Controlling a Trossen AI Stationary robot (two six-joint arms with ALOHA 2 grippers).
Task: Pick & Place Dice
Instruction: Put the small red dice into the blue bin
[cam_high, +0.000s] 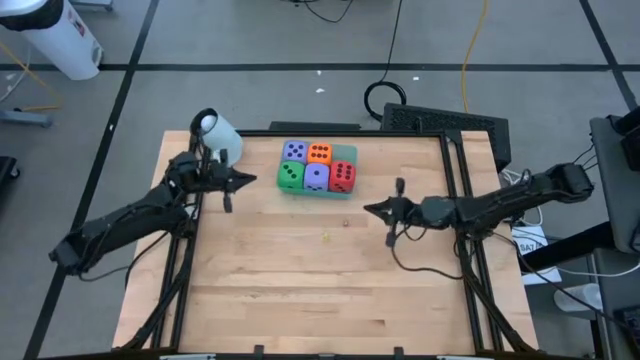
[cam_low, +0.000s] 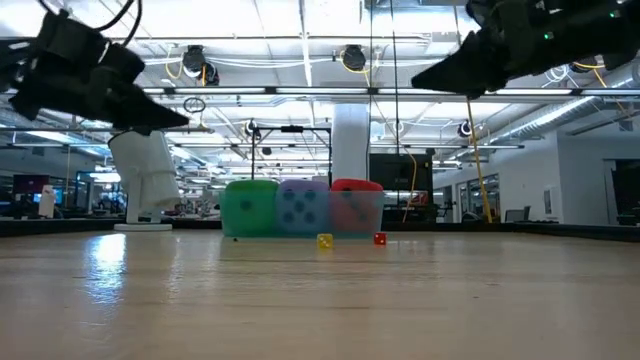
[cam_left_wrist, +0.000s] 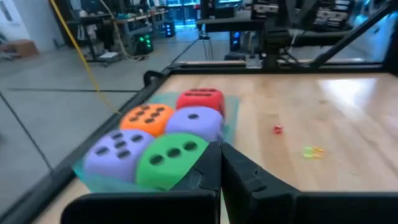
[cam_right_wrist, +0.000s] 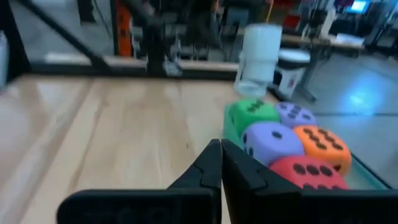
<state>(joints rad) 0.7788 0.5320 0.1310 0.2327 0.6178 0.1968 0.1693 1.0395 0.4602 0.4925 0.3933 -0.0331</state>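
From above, all 5 dice sit packed in the teal tray (cam_high: 345, 192) at the table's far edge: purple die (cam_high: 295, 151), orange die (cam_high: 320, 153), green die (cam_high: 290, 176), second purple die (cam_high: 317, 177), red die (cam_high: 342, 176). The left gripper (cam_high: 246, 180) hovers just beside the tray, pinched closed on nothing. The right gripper (cam_high: 373, 209) hangs nearer the middle, likewise closed and empty.

At table level, 2 tiny dice, yellow (cam_low: 324, 241) and red (cam_low: 379, 238), lie in front of the tray.

Through the wrist cameras the dice look like soft, light foam, possibly squashy; grip opposite flat faces gently. No readable writing anywhere.
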